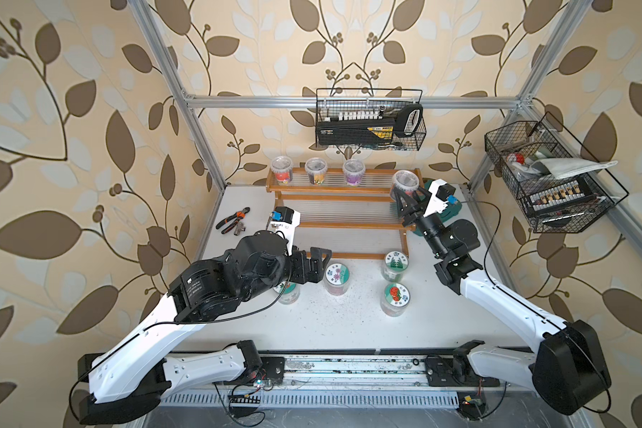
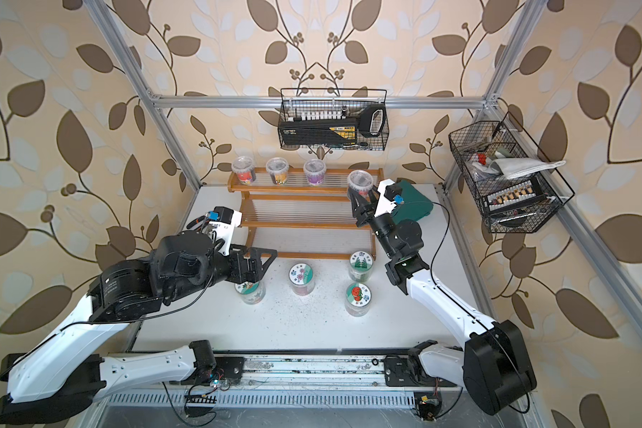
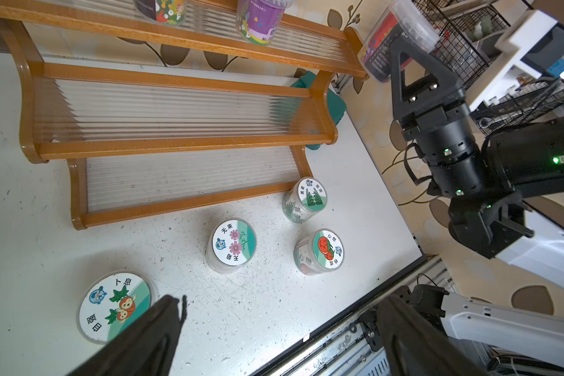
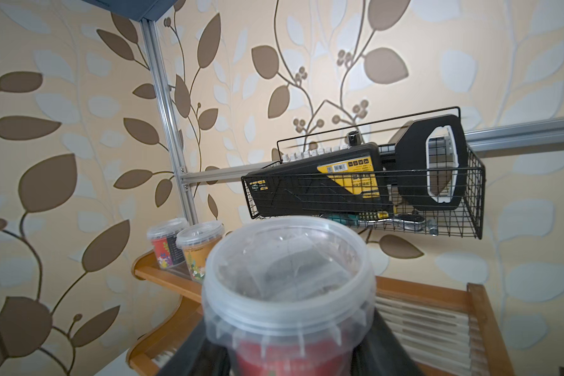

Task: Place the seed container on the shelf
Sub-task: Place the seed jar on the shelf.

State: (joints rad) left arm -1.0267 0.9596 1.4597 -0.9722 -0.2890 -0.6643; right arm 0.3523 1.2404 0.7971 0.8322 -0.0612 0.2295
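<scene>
Seed container [image 1: 405, 181] inside right hand [image 1: 407, 193], by shelf [image 1: 334, 224] top tier

Flower-lid jar [image 3: 234, 245] reads 无束. Radish-lid jar [image 3: 116, 306] reads 卜息. Tomato-lid jar [image 3: 323, 249] reads 心想. Purple tub [image 3: 259, 19] shows "My". Other print is too small to read.

Pliers [image 1: 233, 219] lie on the table [image 1: 341, 322]. A wire basket [image 1: 415, 140] on the wall holds a black case [image 1: 349, 133].
</scene>
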